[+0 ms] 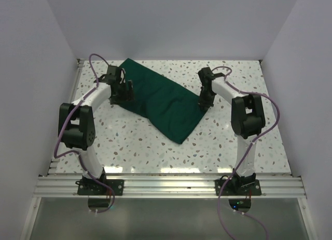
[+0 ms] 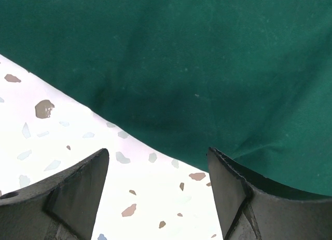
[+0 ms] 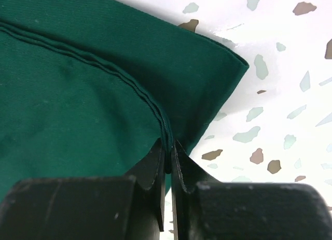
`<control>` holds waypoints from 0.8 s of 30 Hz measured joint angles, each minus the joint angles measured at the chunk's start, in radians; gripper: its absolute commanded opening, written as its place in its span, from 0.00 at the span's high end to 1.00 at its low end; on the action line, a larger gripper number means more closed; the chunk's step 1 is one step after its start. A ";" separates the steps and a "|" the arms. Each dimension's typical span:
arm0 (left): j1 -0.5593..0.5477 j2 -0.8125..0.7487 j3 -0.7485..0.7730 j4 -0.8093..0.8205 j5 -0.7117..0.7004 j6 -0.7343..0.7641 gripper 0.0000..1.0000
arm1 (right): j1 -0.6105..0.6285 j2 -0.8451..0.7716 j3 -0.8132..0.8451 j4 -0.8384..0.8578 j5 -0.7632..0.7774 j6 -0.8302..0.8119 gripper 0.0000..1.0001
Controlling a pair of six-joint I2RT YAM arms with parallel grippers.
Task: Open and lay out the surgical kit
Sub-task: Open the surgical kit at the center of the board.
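The surgical kit (image 1: 163, 102) is a folded dark green cloth wrap lying diagonally across the speckled table; no steel tray or instruments show. My right gripper (image 1: 204, 104) (image 3: 168, 145) is at the wrap's right edge, shut on the stitched hem (image 3: 129, 81) of the top flap, near the cloth's corner (image 3: 236, 63). My left gripper (image 1: 122, 97) (image 2: 158, 162) stands open at the wrap's left edge, its fingers (image 2: 78, 188) over bare table just short of the cloth (image 2: 181, 68), with nothing between them.
White walls close in the table on the left, back and right. An aluminium rail (image 1: 166, 185) runs along the near edge where both arm bases are bolted. Speckled table surface (image 1: 135, 146) lies in front of the wrap.
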State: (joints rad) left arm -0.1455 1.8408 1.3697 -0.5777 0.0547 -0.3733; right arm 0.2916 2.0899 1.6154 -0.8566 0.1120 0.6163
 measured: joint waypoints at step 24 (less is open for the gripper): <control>0.008 -0.325 0.127 -0.050 -0.221 -0.015 0.01 | 0.328 0.013 0.259 -0.033 -0.151 -0.043 1.00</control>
State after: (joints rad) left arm -0.1379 1.5154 1.4967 -0.6281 -0.1665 -0.3885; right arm 0.6193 2.1029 1.8744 -0.8898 -0.0391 0.5728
